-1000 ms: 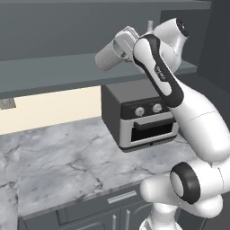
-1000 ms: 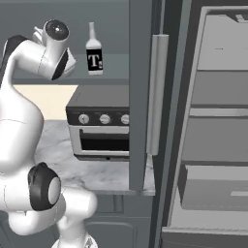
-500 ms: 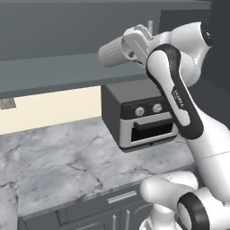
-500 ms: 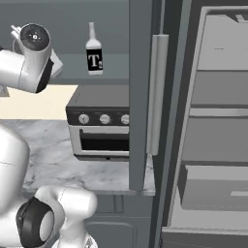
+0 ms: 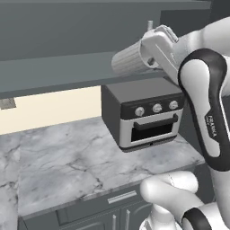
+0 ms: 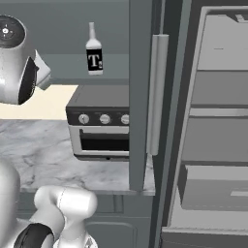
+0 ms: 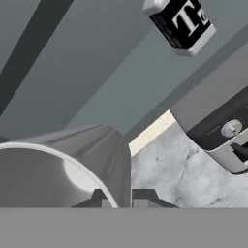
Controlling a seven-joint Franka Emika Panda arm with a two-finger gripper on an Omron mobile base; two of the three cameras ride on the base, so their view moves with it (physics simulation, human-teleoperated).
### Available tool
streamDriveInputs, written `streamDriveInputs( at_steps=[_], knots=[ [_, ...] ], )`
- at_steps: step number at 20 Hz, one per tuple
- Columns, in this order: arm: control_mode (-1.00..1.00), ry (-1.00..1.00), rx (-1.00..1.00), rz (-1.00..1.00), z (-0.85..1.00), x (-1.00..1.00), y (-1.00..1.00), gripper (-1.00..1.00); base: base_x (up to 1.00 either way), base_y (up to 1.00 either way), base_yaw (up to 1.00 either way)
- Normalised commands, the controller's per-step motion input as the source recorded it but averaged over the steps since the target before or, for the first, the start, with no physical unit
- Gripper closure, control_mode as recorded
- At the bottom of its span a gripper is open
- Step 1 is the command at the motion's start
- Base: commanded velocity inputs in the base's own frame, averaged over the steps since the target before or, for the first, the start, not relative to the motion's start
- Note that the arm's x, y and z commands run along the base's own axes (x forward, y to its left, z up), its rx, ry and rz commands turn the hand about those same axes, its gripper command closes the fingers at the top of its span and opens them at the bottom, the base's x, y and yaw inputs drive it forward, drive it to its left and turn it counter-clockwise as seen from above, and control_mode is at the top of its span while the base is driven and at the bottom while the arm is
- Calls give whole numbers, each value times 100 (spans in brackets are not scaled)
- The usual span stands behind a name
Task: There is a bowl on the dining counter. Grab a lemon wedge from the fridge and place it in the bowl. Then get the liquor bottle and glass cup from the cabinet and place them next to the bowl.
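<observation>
The liquor bottle carries a black label with a large white "T" and a smaller mark just after it that is too small to read. It stands upright on the inner shelf of the cabinet, above the toaster oven, with nothing touching it. In the hand view the same bottle appears tilted at the top right, its "T" label plainly legible. Faint grey lettering runs along the dark band of the robot's forearm in the left base view, too small to read.

The glass cup is a grey translucent tumbler, held on its side in front of the cabinet shelf edge, its open mouth toward the wrist and its base pointing left. The gripper is clamped on its rim: in the hand view the two dark fingertips sit close together with the cup wall between them. The cup looks empty; its pale inner wall shows nothing inside.

Below, the toaster oven sits on the marble worktop, with three round knobs along its front and a dark door with a bar handle. To the right in the right base view, the cabinet door with its long silver bar handle stands open edge-on, and beyond it the fridge shows bare grey shelves and a drawer.
</observation>
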Motion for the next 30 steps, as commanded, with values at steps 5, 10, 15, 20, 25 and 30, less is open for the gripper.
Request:
streamDriveInputs(
  at_steps=[5,10,15,20,25,30],
  knots=[
    [-100,39,-22,0,-26,-59,-39,100,0,0,0],
    [-100,34,-17,0,-29,-2,-20,100,0,0,0],
    [-100,15,-10,0,-51,0,-1,100,0,0,0],
    [-100,1,-2,0,-55,0,0,100,0,0,0],
    [100,0,0,0,-9,0,0,100,-43,0,0],
    [100,0,0,0,0,0,0,100,-100,-19,-4]
  ],
)
